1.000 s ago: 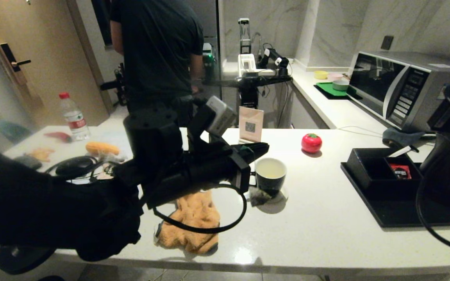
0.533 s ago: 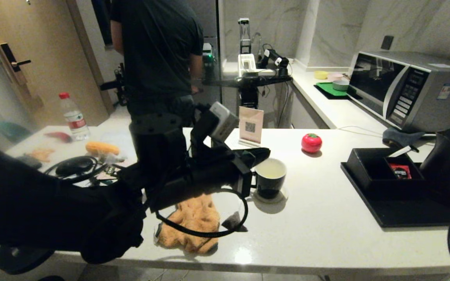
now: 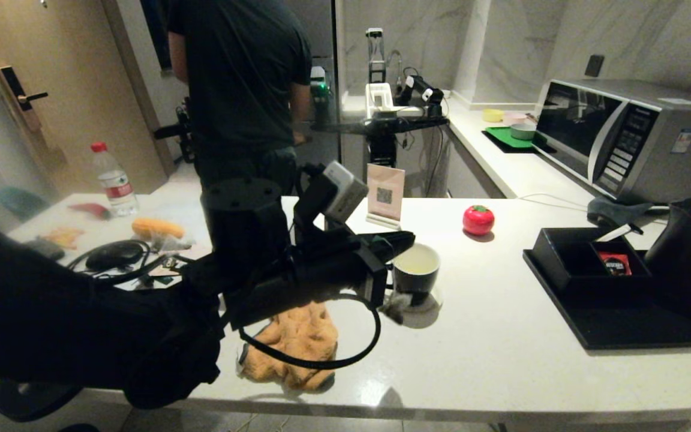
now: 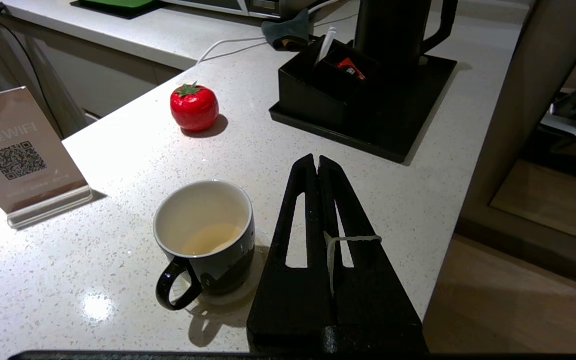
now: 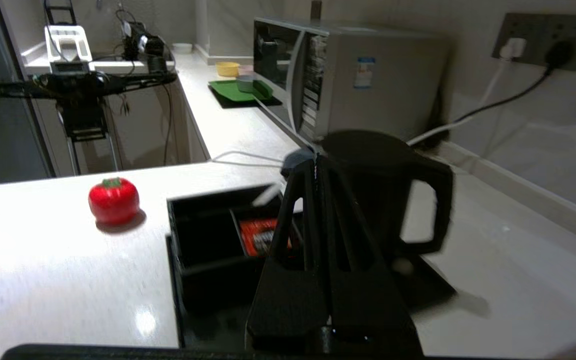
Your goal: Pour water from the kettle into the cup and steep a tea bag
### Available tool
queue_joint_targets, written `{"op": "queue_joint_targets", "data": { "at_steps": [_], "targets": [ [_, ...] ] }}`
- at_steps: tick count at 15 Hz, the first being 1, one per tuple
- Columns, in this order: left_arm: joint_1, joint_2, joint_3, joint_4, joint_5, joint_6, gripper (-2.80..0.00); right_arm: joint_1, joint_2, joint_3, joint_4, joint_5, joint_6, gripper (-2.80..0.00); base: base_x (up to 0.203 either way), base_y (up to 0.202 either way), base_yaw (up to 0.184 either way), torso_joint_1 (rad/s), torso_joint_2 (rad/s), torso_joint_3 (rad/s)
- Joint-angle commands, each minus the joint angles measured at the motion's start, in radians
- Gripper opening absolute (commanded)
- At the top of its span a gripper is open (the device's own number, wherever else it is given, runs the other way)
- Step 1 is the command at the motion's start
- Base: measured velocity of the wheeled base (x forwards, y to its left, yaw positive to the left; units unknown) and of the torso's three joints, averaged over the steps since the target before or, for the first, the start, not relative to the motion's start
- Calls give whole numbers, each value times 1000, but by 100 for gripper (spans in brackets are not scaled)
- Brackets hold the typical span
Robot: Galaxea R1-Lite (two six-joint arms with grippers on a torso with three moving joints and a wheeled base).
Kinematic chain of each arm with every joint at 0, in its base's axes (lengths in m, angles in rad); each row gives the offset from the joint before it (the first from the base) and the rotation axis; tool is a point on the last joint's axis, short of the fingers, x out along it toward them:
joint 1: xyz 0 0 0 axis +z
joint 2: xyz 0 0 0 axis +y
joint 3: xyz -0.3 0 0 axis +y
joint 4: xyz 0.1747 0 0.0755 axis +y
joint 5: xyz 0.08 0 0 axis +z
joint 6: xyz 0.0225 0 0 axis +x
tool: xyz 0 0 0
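Note:
The black cup (image 3: 416, 273) stands on a pale coaster mid-counter, with a little pale water (image 4: 212, 238) in its white inside. My left gripper (image 3: 404, 240) hovers just beside and above the cup's rim, shut on the tea bag's white string (image 4: 332, 260). The tea bag (image 3: 394, 302) dangles under it, outside the cup, by its near side. The wrist view hides the pouch under the fingers. The black kettle (image 3: 690, 258) stands on the black tray (image 3: 621, 330) at right. My right gripper (image 5: 316, 161) is shut and empty, close in front of the kettle (image 5: 383, 190), and out of the head view.
A red tomato-shaped object (image 3: 478, 219) and a QR sign (image 3: 385, 192) sit behind the cup. An orange cloth (image 3: 297, 342) lies under my left arm. The tray's box holds a red sachet (image 3: 615, 263). A microwave (image 3: 621, 132) stands at back right; a person (image 3: 237, 90) stands behind the counter.
The tea bag swung away toward the cloth and back beside the cup. My right arm and its cable have drawn back out of the head view, uncovering the kettle.

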Motion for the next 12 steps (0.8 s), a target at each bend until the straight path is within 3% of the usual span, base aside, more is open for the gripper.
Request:
{"op": "queue_joint_targets", "data": {
  "at_steps": [1,7,8,10,12],
  "targets": [
    [-11,1,0,-6,-2,0,-280,1,-202,49,79,-2,-6,-280,0,0,0,0,0,0],
    [-25,1,0,-6,-2,0,-280,43,-698,23,668,5,-8,-280,0,0,0,0,0,0],
    [-25,1,0,-6,-2,0,-280,57,-708,32,727,51,-7,-280,0,0,0,0,0,0],
    [-29,4,0,-6,-2,0,-280,68,-700,69,768,223,-4,-280,0,0,0,0,0,0],
    [-30,10,-2,-6,-2,0,-280,70,-699,73,841,356,55,-280,0,0,0,0,0,0]
  ]
}}
